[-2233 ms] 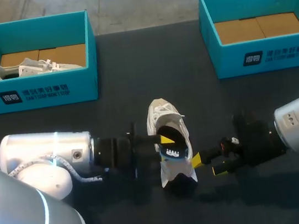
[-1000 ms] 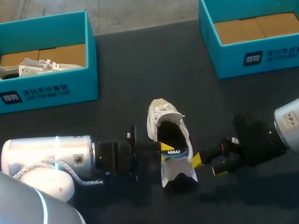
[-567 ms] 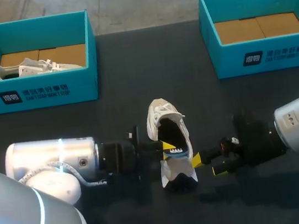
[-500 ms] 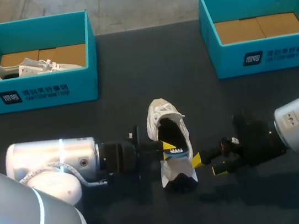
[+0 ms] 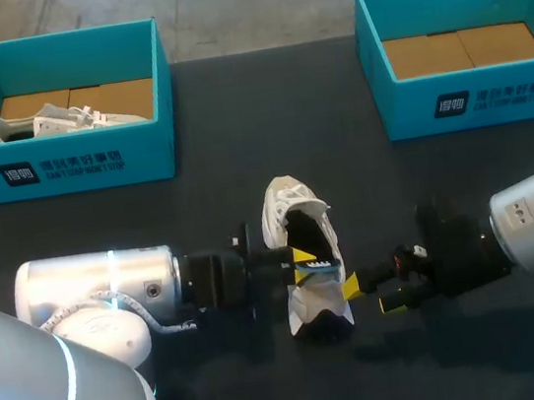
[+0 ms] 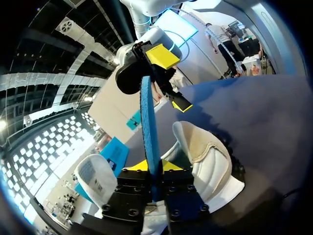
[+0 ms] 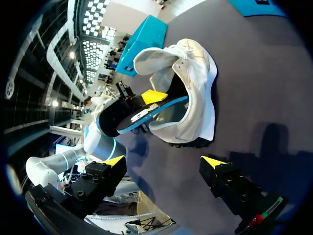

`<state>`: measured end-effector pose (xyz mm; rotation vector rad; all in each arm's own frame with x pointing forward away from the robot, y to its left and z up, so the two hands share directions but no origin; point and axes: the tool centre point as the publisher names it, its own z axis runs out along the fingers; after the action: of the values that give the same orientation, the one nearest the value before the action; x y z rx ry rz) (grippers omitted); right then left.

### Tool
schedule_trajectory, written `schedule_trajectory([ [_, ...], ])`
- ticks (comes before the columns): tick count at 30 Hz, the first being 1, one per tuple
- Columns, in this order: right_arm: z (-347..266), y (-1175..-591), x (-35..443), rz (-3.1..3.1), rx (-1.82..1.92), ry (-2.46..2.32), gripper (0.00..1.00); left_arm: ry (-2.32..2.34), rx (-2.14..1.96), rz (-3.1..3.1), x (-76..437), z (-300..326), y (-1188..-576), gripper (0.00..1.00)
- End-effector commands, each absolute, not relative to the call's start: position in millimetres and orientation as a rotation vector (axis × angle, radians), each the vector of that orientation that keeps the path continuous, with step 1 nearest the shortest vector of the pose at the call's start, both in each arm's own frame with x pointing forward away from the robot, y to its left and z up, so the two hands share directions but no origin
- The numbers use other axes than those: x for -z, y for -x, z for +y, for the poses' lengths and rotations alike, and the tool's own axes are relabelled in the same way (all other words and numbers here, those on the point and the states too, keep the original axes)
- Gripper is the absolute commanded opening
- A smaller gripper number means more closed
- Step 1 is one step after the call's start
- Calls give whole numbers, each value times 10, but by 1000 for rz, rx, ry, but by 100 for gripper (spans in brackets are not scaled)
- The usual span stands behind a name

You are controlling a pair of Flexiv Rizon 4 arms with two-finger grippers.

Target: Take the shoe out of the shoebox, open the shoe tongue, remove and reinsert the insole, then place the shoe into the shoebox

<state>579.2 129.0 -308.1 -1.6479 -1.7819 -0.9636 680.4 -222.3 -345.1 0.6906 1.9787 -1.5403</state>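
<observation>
The white shoe (image 5: 294,218) is lying on the dark table (image 5: 238,134), out of both boxes, near the middle and on the robot's side of them. Its opening is facing up and toward the left arm, and its white upper is standing open around that gap. The insole (image 5: 316,266), blue along the edge and black on its face, is sitting partly inside the opening, with one end reaching into the shoe and the other sticking up out of it. In the left wrist view it is standing on edge, running upward from between the fingers.

The left gripper (image 5: 301,266) is coming in from the left side, level with the table, and is clamping the insole between its two yellow tips, one tip on each face. The right gripper (image 5: 371,295) is hanging just beside the shoe on the other side. Its fingers are standing wide apart and are holding nothing, and in the right wrist view the shoe is lying ahead of the spread tips, not between them.

Farther back, the left box (image 5: 73,167), teal with a cardboard floor, is holding a second white shoe (image 5: 62,118) lying on its side. The right box (image 5: 477,103), the same colour, is showing only its cardboard floor. The two boxes are standing well apart at the table's far edge.
</observation>
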Motion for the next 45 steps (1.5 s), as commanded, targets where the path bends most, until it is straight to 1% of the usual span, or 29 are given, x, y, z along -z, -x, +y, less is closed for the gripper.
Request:
schedule_trajectory([
  [1,1311,-5789,3082,-1784,962,1652,100,-678,1545,1966,3437,-2222,-6760,25],
  [5,1311,-5789,3082,-1784,962,1652,100,-671,1558,1947,3391,-2221,-6705,28],
  [16,1311,-5789,3082,-1784,962,1652,100,-655,1598,1908,3305,-2215,-6522,19],
  [22,1311,-5789,3082,-1784,962,1652,100,-660,1604,1890,3245,-2219,-6488,19],
  [25,1311,-5789,3082,-1784,962,1652,100,-663,1604,1885,3220,-2216,-6490,21],
  [29,1311,-5789,3082,-1784,962,1652,100,-666,1602,1881,3197,-2202,-6491,19],
  [31,1311,-5789,3082,-1784,962,1652,100,-667,1602,1879,3186,-2192,-6486,16],
  [32,1311,-5789,3082,-1784,962,1652,100,-668,1602,1879,3181,-2187,-6485,11],
  [38,1311,-5789,3082,-1784,962,1652,100,-668,1600,1880,3169,-2159,-6477,6],
  [40,1311,-5789,3082,-1784,962,1652,100,-667,1602,1878,3169,-2155,-6475,0],
  [45,1311,-5789,3082,-1784,962,1652,100,-681,1602,1871,3211,-2167,-6464,0],
])
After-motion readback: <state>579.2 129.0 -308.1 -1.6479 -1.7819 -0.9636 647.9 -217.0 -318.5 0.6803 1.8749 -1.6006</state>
